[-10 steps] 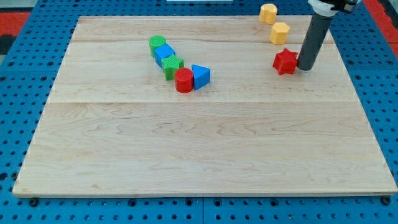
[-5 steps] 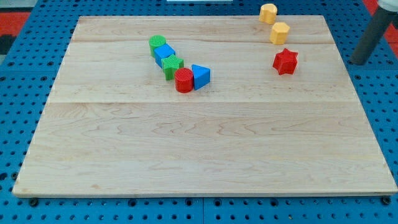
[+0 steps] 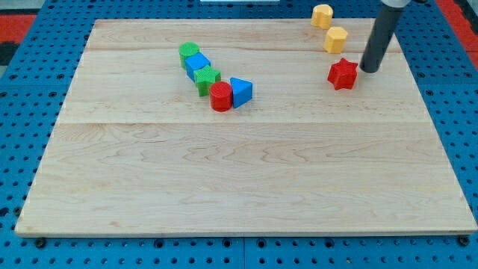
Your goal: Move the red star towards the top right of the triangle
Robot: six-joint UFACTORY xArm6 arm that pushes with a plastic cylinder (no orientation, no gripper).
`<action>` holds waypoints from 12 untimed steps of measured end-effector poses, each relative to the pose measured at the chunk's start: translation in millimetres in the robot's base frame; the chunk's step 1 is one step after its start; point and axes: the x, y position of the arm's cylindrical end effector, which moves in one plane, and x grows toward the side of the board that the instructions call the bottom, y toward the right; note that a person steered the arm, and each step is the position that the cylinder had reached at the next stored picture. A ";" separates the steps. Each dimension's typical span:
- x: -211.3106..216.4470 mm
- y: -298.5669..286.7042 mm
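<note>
Approach step: my tip [image 3: 369, 70], fingerless, stands just right of red star [image 3: 343, 74]; next, push left toward blue triangle [image 3: 241, 91].

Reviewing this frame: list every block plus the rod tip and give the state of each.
my tip: just right of red star, small gap
red star: alone, flat
blue triangle: touching red cylinder
red cylinder: upright
green block: in chain
blue block: in chain
green cylinder: chain end
yellow blocks: near top edge
</note>
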 end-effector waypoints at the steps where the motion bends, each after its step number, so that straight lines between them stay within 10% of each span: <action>1: 16.7 -3.0; 12: -4.2 -39.0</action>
